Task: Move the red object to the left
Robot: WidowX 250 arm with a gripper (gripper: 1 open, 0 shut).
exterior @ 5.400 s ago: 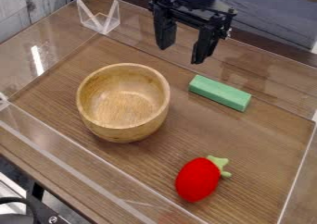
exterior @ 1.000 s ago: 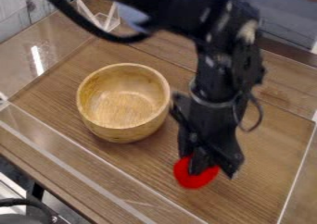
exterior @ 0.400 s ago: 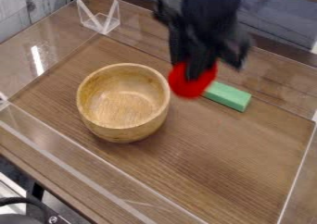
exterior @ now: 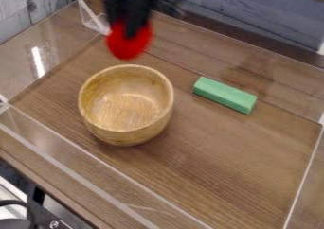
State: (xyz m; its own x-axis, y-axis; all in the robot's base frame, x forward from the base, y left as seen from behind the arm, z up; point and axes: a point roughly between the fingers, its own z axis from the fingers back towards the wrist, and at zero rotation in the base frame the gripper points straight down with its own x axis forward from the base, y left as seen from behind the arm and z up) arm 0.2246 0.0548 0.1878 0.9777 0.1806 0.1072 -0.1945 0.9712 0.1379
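Toward eleven o'clock, beyond the wooden bowl [exterior: 124, 103], the red strawberry [exterior: 128, 42], clamped in the gripper [exterior: 128, 29], has been carried leftward, so only its release seems left.

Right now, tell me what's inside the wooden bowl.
The wooden bowl shows nothing inside: its bare floor is visible. Only the strip tucked close under the near rim is hidden from this view.

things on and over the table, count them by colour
red: 1, the strawberry
green: 1, the block
light brown: 1, the bowl
total: 3, leaving out the arm and whatever is at the table's back left edge
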